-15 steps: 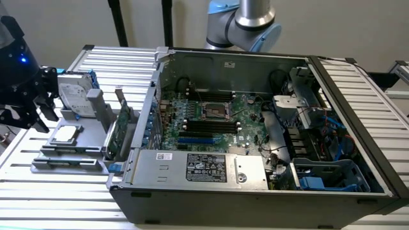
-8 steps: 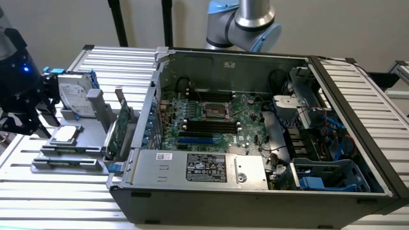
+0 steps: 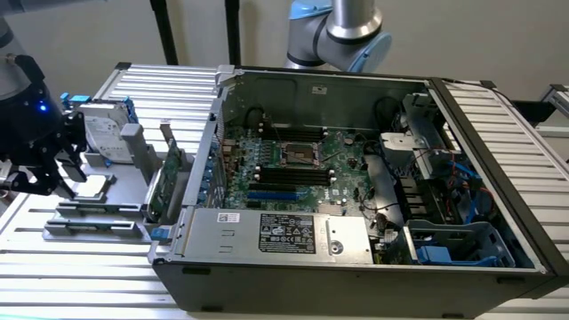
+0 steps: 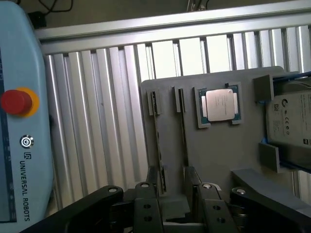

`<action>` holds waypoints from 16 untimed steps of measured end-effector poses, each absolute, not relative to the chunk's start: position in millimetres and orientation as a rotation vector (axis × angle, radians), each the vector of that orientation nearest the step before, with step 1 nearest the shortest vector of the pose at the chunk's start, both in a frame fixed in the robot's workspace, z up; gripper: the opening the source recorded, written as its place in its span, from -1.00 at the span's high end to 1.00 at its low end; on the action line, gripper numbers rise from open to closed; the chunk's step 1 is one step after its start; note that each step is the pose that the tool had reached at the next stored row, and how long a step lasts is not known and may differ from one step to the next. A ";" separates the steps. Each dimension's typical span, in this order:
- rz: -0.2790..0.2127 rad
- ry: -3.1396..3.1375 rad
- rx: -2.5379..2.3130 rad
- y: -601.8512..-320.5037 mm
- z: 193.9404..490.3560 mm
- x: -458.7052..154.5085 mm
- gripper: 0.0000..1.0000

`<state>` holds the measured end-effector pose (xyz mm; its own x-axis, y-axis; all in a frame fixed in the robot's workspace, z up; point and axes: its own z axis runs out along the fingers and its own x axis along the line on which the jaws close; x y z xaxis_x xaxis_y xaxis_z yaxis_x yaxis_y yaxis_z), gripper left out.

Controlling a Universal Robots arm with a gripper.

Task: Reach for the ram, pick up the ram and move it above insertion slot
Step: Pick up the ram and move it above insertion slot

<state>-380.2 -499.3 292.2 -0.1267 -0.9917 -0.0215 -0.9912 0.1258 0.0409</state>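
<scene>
Hand [image 4: 171,177] low over the grey moulded fixture plate [image 4: 218,155], which lies on the ribbed aluminium tabletop [image 4: 97,121]. Black fingers [image 4: 146,206] stand apart and hold nothing.

The ram [image 4: 158,145] is a long thin circuit-board stick, seen edge-on here as a dark narrow strip. It stands in the fixture's slot farther from the processor. Its near end runs in between the spread fingers, closer to one of them. I cannot tell if anything touches. Standing on edge likely leaves both flat faces free for a pinch. The neighbouring slot [image 4: 182,131] also looks dark, contents unclear.

Fixture contents:
- A square silver-lidded processor [image 4: 219,107] sits flat in its own recess.
- A silver boxy hard drive [image 4: 291,121] is seated between grey blocks.

In the exterior view the hand [image 3: 40,183] hangs at the fixture's [image 3: 89,223] end farthest from the open dark-grey computer case [image 3: 294,283]. A tall green expansion card [image 3: 169,177] stands upright between the two.

Case contents:
- A green motherboard [image 3: 338,160] lies flat inside.
- Its long black memory slots [image 3: 294,175] look unfilled, well apart from the ram.

A pale blue teach pendant [image 4: 19,145] with a red button lies beside the fixture.
</scene>
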 end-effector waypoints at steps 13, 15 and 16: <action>-0.070 -2.321 2.099 -503.4 268.5 -384.5 0.27; -0.070 -2.312 2.108 -504.1 264.9 -384.7 0.27; -0.070 -2.308 2.113 -504.5 263.1 -384.7 0.27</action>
<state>-384.7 -504.5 263.1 -0.0886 -0.9958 -0.0216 -0.9953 0.0877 0.0410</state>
